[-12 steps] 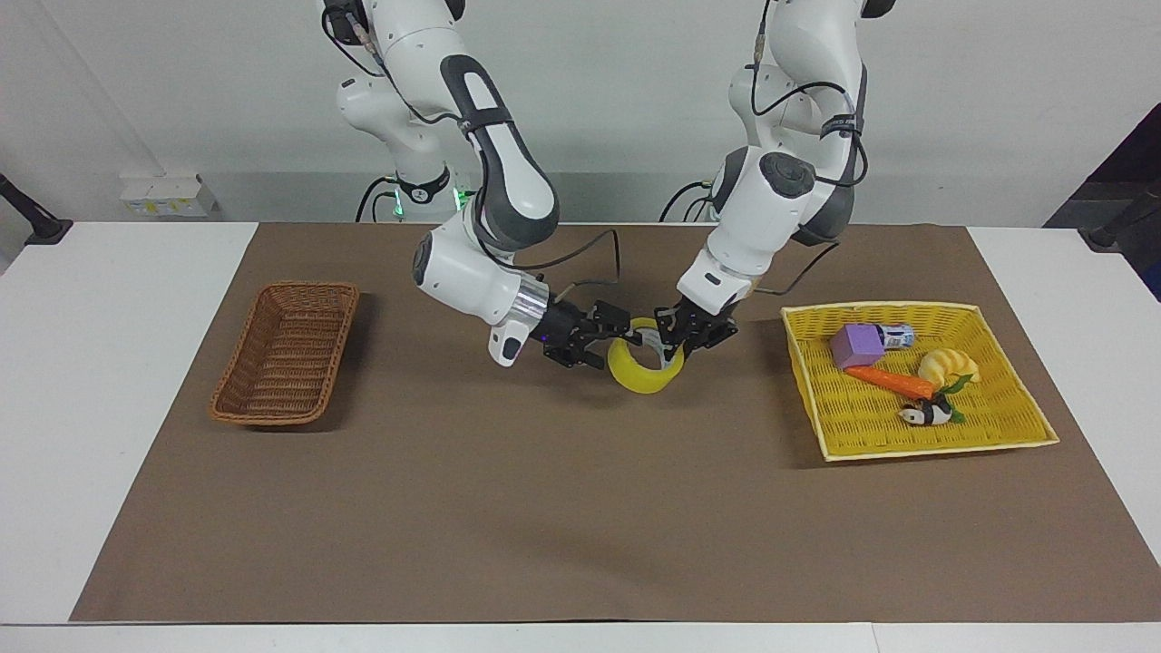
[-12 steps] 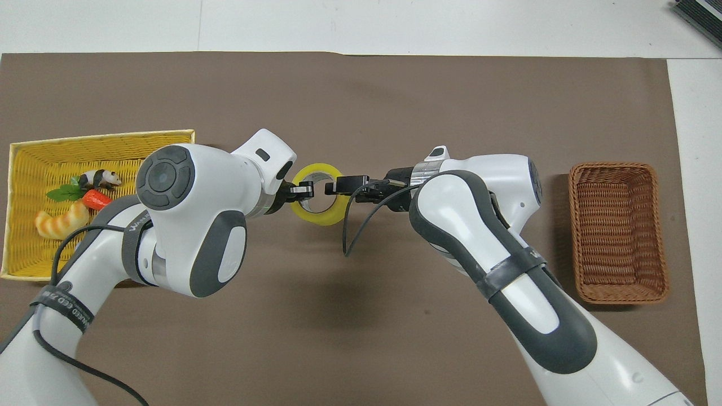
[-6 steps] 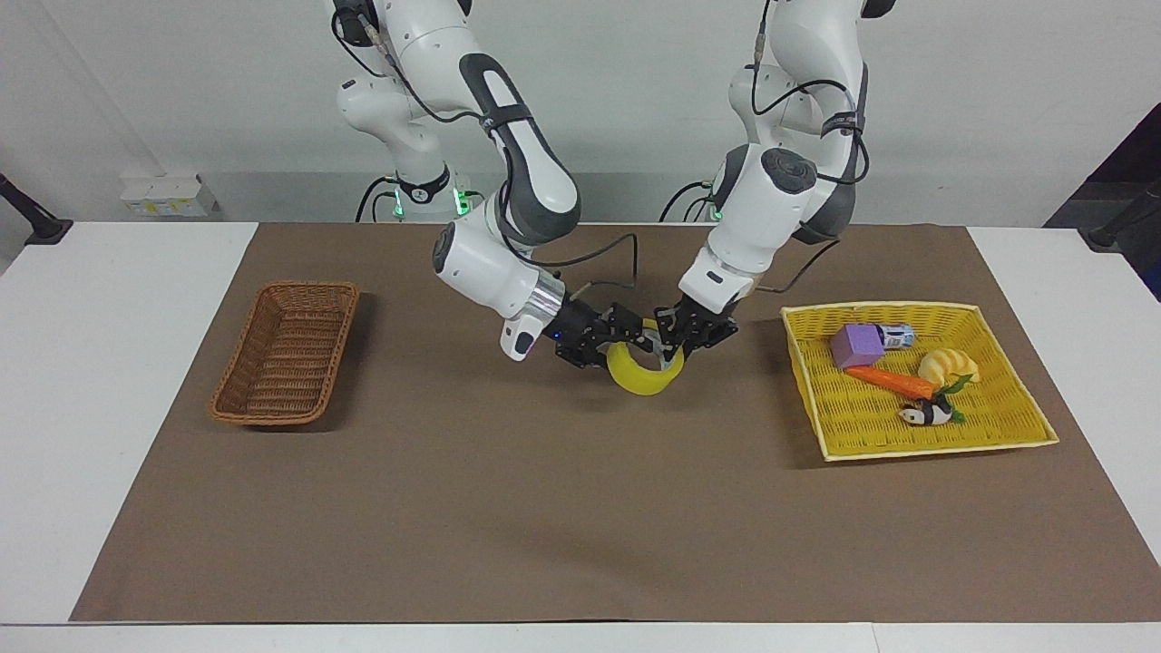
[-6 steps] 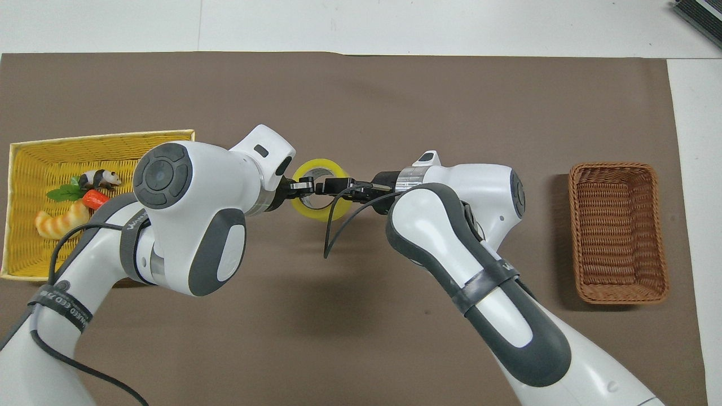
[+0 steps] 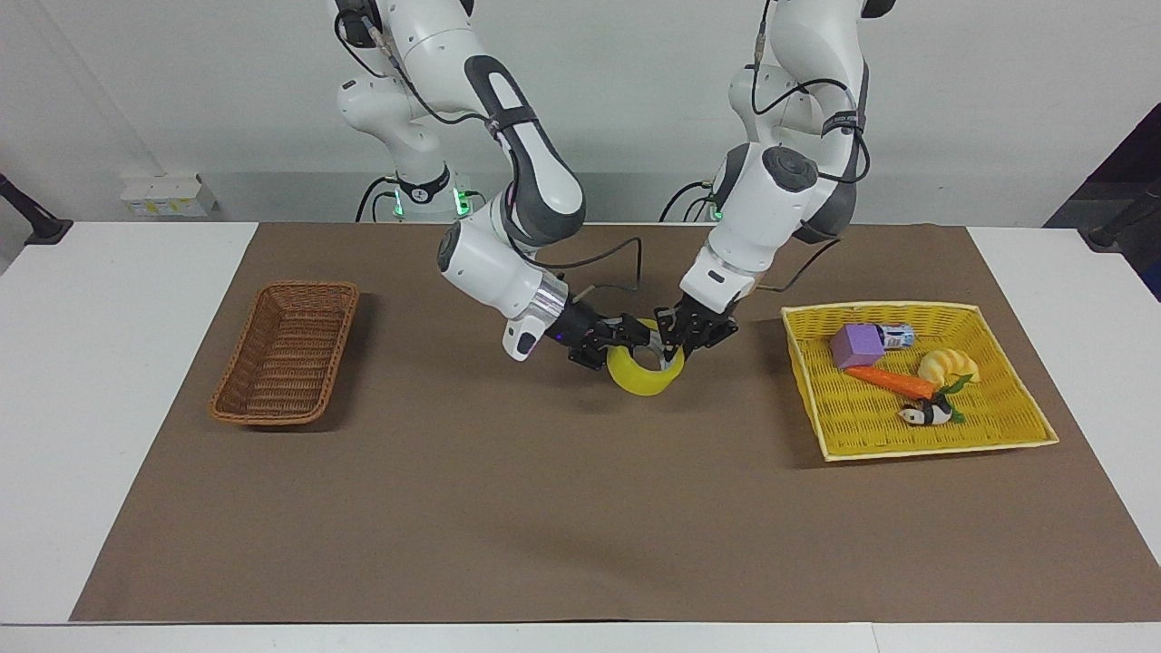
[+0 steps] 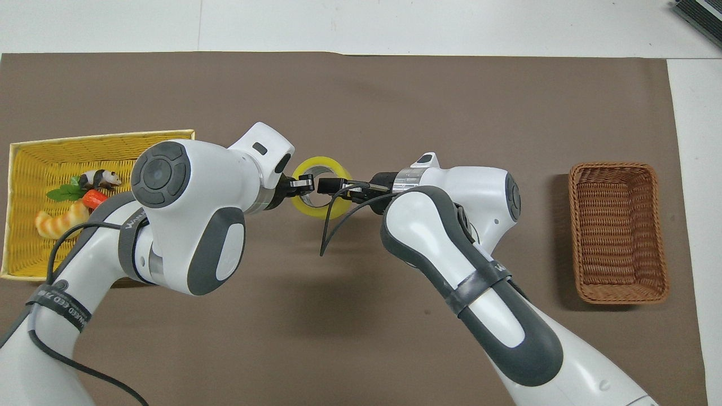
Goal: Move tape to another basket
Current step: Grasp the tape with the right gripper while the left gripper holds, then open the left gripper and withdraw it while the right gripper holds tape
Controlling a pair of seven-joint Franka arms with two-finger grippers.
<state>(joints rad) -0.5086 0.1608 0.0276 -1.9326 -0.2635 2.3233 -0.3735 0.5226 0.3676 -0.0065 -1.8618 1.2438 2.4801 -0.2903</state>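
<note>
The yellow tape [image 5: 644,379] hangs tilted above the middle of the brown mat, and its ring shows in the overhead view [image 6: 321,164]. My left gripper [image 5: 678,349] is shut on the tape's rim at the side toward the yellow basket; it also shows in the overhead view [image 6: 299,186]. My right gripper [image 5: 624,343] reaches in from the wicker basket's side, closing, with one finger in the tape's core [image 6: 330,185]. The brown wicker basket [image 5: 286,354] stands empty at the right arm's end [image 6: 617,231].
A yellow square basket [image 5: 916,426] at the left arm's end holds a purple block [image 5: 857,345], a carrot [image 5: 893,381], a bread toy [image 5: 948,365] and a panda [image 5: 925,414]. A brown mat [image 5: 544,508] covers the table.
My right gripper has moved toward the tape, from just beside it to reaching into its core. My left gripper and the tape have stayed almost still.
</note>
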